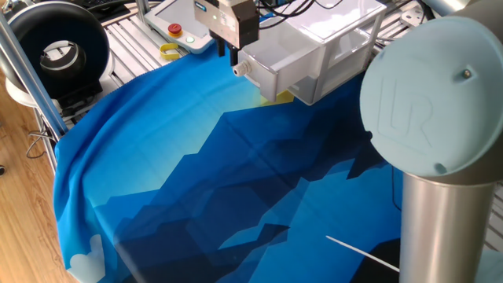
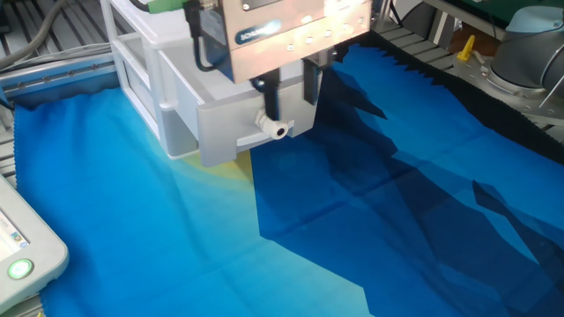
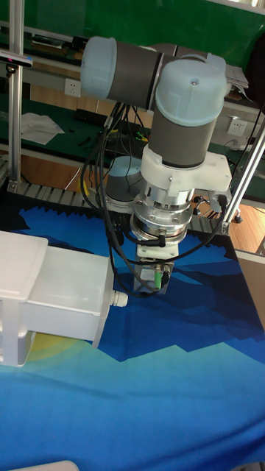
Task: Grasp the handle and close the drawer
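Currently drawer [image 2: 220, 114] pulled out; gripper [image 2: 291, 99] just above handle [image 2: 275, 130], fingers spread, nothing pinched. Grasp, push pending.

A robotics lab or workshop is shown. A grey industrial arm [image 3: 180, 110] is mounted at a tabletop draped with a blue cloth [image 1: 196, 181]. Aluminium framing [image 3: 13, 88] and a green backdrop [image 3: 147, 22] are seen behind the arm, and a control pendant [image 1: 185, 22] with a red button lies at the table's edge.
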Robot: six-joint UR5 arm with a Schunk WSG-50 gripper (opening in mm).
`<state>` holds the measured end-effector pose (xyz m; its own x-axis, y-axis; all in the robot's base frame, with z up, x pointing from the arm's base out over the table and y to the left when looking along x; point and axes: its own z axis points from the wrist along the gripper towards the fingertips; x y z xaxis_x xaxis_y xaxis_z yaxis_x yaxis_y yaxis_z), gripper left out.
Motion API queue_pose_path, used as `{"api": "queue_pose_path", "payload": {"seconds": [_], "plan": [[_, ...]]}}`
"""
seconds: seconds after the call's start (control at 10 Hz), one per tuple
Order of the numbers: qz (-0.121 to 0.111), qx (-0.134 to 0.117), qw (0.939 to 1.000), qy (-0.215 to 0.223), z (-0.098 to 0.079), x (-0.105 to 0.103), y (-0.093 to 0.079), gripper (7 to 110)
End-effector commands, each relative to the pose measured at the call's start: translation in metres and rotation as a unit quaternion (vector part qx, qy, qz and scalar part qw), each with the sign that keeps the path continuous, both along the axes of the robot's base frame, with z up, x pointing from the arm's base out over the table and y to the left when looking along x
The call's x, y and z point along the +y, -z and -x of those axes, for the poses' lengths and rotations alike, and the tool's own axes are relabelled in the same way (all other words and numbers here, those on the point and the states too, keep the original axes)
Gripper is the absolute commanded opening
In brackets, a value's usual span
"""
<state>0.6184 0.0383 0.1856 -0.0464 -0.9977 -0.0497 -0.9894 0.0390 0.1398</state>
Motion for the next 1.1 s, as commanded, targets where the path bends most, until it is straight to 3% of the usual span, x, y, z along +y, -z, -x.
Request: {"api": "queue_pose_path", "payload": {"seconds": [0.0, 0.3, 0.4, 0.5, 0.6, 0.7, 0.8, 1.0], "plan": [[0.021, 0.021, 0.9994, 0.016, 0.011, -0.008, -0.002, 22], [0.033, 0.03, 0.9987, -0.023, 0.016, -0.018, 0.001, 22], [0.039, 0.034, 0.9983, -0.025, 0.017, -0.023, 0.0, 44], [0.031, 0.034, 0.9987, -0.022, 0.017, -0.019, -0.001, 44], [0.04, 0.039, 0.9983, -0.013, 0.017, -0.027, -0.006, 44], [0.035, 0.036, 0.9986, -0.012, 0.013, -0.027, -0.009, 44], [0.039, 0.024, 0.9989, -0.013, 0.005, -0.033, -0.01, 66], [0.047, -0.044, 0.9979, 0.001, -0.032, -0.044, -0.014, 66]]}}
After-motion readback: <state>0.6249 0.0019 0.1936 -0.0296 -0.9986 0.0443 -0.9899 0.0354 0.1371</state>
